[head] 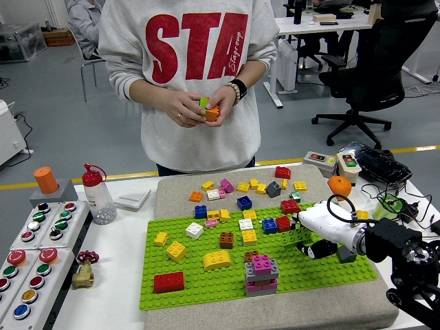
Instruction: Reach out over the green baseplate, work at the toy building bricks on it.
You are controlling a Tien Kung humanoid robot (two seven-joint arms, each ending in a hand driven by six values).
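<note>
Green brick (298,238) under right robot hand (317,230), above baseplate (206,282).

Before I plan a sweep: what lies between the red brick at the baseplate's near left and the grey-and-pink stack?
In the head view, only bare green baseplate studs separate the red brick from the grey-and-pink stack.

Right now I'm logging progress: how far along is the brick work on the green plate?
Done: a small stack with a magenta brick on top stands on the green baseplate. In hand: the right robot hand reaches over the plate's right side, fingers curled around a green brick. Left: many loose bricks lie unjoined, such as the red brick. The person's hands hold an orange piece.
</note>
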